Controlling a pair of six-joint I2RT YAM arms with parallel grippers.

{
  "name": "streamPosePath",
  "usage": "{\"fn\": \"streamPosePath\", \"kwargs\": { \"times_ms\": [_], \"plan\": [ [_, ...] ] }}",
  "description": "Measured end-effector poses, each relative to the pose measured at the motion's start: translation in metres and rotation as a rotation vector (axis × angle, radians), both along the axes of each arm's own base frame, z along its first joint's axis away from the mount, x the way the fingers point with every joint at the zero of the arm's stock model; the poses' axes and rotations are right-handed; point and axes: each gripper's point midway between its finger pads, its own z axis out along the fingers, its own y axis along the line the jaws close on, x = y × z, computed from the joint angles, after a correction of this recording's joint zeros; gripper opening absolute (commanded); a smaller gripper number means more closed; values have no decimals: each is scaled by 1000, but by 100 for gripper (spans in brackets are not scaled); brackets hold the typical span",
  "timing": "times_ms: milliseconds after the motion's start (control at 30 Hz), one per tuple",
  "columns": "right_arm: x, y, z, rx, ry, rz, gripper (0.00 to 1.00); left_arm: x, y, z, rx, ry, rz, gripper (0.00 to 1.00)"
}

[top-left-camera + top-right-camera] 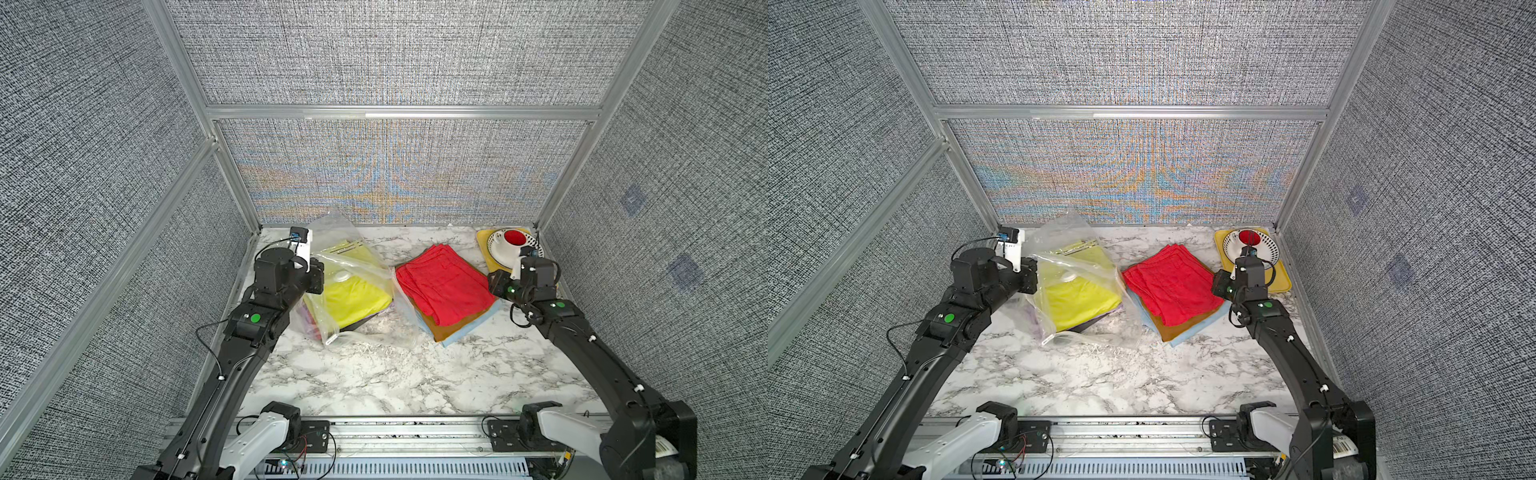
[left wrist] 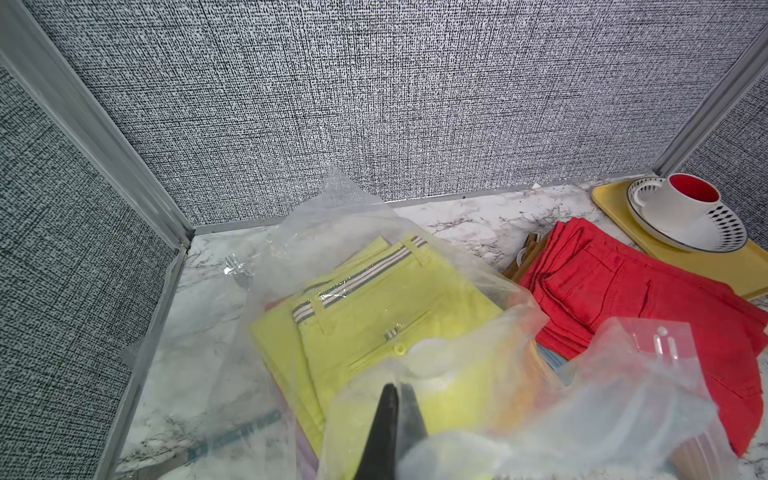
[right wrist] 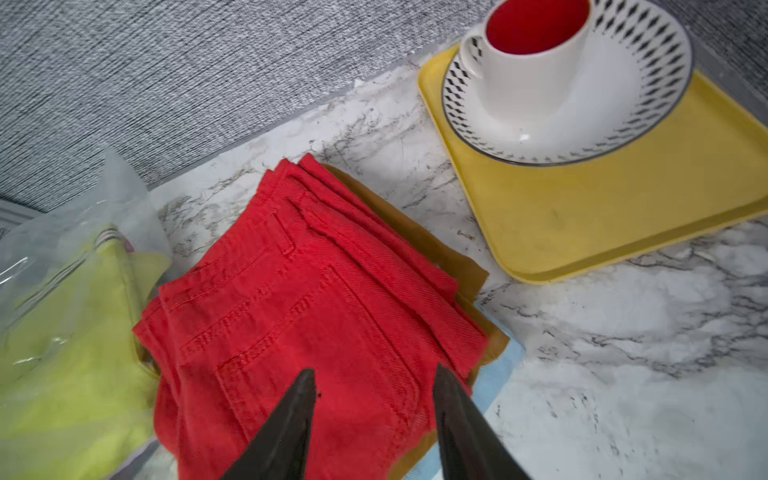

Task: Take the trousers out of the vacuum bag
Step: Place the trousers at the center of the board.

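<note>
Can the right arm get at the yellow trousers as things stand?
Probably not directly: the vacuum bag covers the yellow trousers, and the red trousers lie between them and the open right gripper.

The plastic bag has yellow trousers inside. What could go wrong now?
The left pincer is shut on the thin bag: the plastic might slip out or tear, or the yellow trousers could drag along with it. The open right pincer hangs over the red trousers, near the cup, so a swing might knock it.
</note>
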Motion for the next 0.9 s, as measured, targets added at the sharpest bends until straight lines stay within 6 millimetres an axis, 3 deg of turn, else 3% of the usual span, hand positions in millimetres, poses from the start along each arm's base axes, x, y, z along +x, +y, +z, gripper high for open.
{"fn": "streamPosePath", "kwargs": {
  "times_ms": [200, 300, 467, 667, 800, 900],
  "plan": [
    [-11, 80, -14, -8, 53, 251, 31, 2, -4, 5, -15, -10, -16, 0],
    [-16, 104, -30, -17, 92, 315, 27, 2, -5, 7, -19, -13, -19, 0],
    [-28, 124, -60, -23, 165, 358, 26, 0, -5, 9, -21, -18, -21, 0],
    [-41, 132, -92, -19, 240, 366, 26, 1, -5, 8, -21, -16, -21, 0],
    [-42, 136, -99, -22, 253, 362, 27, 3, -7, 6, -21, -8, -28, 0],
    [-44, 138, -89, -31, 235, 362, 30, 2, -9, 6, -25, -6, -39, 0]
  ]
}}
